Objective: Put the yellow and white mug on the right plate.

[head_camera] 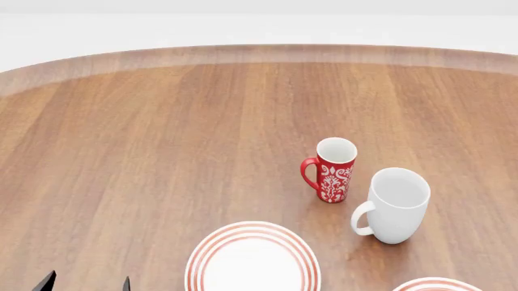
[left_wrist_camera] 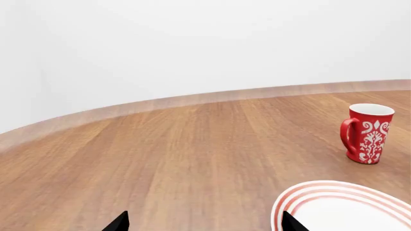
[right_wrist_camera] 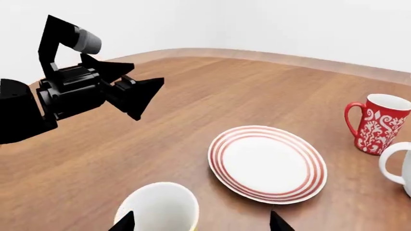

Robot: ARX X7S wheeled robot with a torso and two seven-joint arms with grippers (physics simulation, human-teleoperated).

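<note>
Mug (right_wrist_camera: 159, 208), yellow w/ white inside, sat between right gripper (right_wrist_camera: 200, 224) tips, jaws apart, no contact seen. Left gripper (right_wrist_camera: 138, 91) hung open over table (head_camera: 162, 139), near striped plate (head_camera: 252, 257).

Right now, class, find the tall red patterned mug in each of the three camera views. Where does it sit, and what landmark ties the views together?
Left wrist view: red mug at the right edge, beyond the striped plate.
Head view: right of centre, beside the white mug, behind the plate.
Right wrist view: far right, past the plate.
Shared landmark: the red-striped plate.
</note>
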